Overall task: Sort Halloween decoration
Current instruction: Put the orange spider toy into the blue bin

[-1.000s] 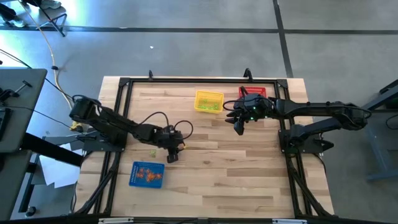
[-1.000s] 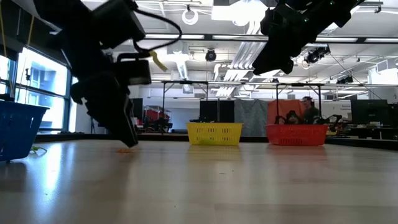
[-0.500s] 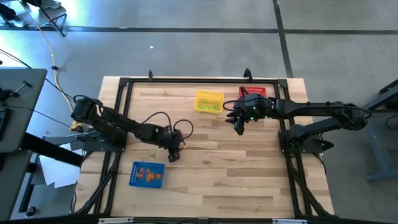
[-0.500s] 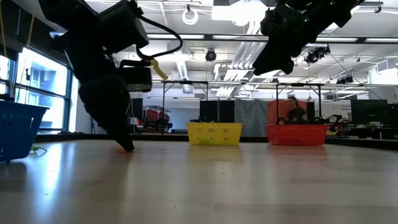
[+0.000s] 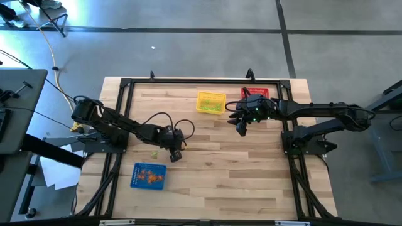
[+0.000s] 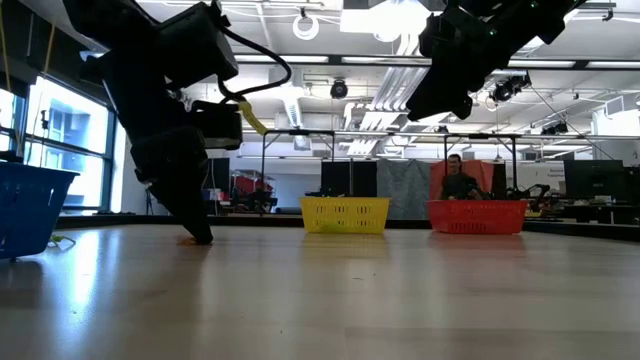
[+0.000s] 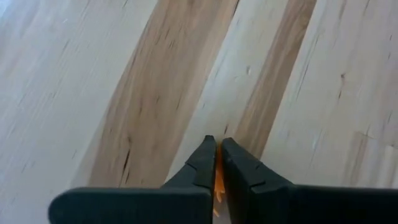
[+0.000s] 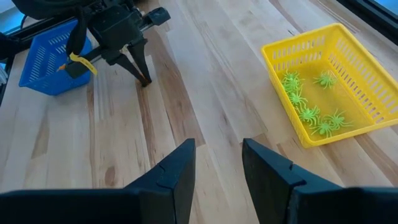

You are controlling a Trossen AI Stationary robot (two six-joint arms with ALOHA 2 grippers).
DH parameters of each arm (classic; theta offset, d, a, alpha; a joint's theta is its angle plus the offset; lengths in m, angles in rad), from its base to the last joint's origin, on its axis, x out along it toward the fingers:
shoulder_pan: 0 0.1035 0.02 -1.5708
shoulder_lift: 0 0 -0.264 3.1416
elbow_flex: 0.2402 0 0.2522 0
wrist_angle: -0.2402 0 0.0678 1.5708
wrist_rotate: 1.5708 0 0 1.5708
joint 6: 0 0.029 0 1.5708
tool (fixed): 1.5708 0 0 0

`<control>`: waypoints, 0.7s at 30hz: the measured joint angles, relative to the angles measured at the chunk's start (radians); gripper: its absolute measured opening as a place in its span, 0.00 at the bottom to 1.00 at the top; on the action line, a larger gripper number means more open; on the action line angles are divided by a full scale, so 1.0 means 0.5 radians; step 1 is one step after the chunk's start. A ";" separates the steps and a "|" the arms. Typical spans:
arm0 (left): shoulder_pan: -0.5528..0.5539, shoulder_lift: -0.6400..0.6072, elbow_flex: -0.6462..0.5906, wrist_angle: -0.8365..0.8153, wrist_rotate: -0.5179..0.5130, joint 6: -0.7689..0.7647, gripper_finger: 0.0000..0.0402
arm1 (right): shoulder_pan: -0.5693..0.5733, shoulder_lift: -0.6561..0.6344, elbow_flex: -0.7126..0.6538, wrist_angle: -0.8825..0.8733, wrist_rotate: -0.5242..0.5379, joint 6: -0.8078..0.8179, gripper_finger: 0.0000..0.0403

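the left tool is tip-down on the bench, just past centre toward 8 o'clock in the high view. its fingers are pinched almost together, with a thin sliver of orange showing between them, so it's clamped on a tiny orange trinket, too small to make out the shape. a light green trinket lies loose on the wood just at 9 o'clock of that tool.

the blue basket at 7 o'clock holds a bunch of little orange pieces. the yellow basket up at 12 o'clock has small light green spiders in it, spindly legs and all. the red basket is just beside it at 1 o'clock.

the right tool hangs above the bench near the yellow and red baskets, fingers apart with nothing between them.
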 joint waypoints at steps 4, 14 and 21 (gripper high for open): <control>0.000 -0.004 -0.002 0.011 0.006 -0.014 0.00 | 0.000 0.001 0.000 0.000 0.000 0.025 0.31; -0.006 -0.213 -0.019 0.010 0.032 0.059 0.00 | 0.000 0.001 0.001 0.000 0.000 0.031 0.31; -0.005 -0.413 0.047 -0.056 -0.023 0.043 0.00 | 0.000 0.001 0.001 0.007 0.000 0.031 0.31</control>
